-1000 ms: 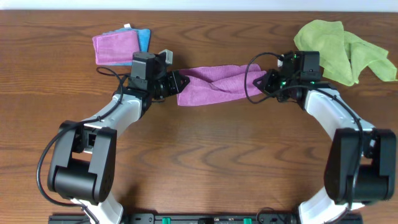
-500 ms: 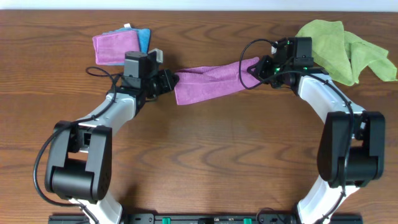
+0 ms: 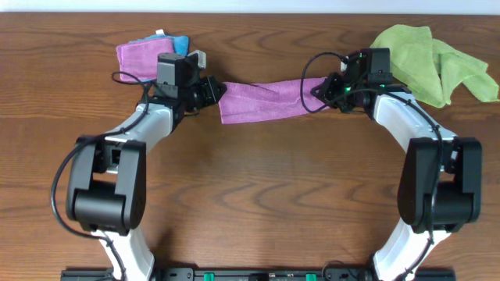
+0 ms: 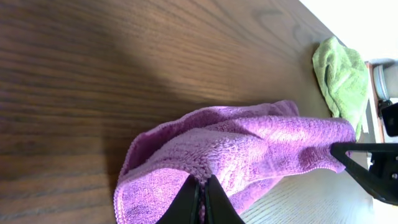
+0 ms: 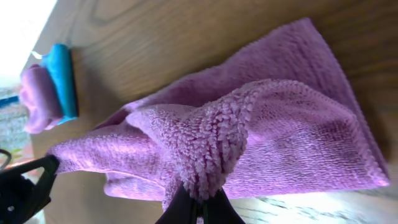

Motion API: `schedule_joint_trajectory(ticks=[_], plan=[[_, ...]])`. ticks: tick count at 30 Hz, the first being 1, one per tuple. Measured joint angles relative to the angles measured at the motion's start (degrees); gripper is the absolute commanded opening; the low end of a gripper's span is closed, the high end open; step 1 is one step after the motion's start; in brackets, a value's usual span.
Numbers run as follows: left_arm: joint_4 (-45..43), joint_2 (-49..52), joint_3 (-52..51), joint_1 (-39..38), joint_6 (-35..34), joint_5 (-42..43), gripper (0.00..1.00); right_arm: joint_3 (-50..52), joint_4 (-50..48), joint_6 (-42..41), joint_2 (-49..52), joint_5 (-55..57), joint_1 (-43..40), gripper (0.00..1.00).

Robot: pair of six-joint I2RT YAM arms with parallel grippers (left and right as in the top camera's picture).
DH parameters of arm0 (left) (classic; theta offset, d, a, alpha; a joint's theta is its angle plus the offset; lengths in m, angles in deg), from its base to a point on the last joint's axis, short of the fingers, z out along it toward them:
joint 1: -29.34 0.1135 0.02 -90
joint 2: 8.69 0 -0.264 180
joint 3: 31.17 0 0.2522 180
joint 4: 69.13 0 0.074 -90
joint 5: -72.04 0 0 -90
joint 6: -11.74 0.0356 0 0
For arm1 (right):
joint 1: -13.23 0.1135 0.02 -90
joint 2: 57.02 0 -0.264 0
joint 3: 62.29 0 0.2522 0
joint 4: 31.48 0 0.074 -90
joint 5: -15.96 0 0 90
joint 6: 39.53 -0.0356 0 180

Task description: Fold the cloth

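Note:
The cloth (image 3: 264, 99) is a purple-magenta microfibre band stretched left to right across the far middle of the table. My left gripper (image 3: 214, 90) is shut on its left end, and my right gripper (image 3: 319, 87) is shut on its right end. In the left wrist view the cloth (image 4: 249, 149) hangs bunched from my left gripper (image 4: 203, 182), whose black fingers pinch a fold of the hem. The right wrist view shows the cloth (image 5: 292, 130) draped in folds, a thick bunch of it clamped in my right gripper (image 5: 199, 202).
A lime-green cloth (image 3: 430, 61) lies crumpled at the far right. At the far left a folded purple cloth (image 3: 141, 59) rests on a blue one (image 3: 180, 47). The wooden table (image 3: 266, 195) stretches toward the front between the two arms.
Both grippers have carried the cloth toward the far edge of the table. The band has gone from sagging and slanted to nearly level between them.

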Motion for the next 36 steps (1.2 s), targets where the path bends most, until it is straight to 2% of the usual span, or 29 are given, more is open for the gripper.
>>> schedule_joint_trajectory(ticks=[10, 36], plan=[[0.3, 3.5, 3.9, 0.0, 0.1, 2.6, 0.06, 0.0, -0.7, 0.0, 0.0, 4.0, 0.0, 0.02], [10.2, 3.6, 4.2, 0.0, 3.4, 2.3, 0.06, 0.0, -1.4, 0.0, 3.4, 5.6, 0.0, 0.02]])
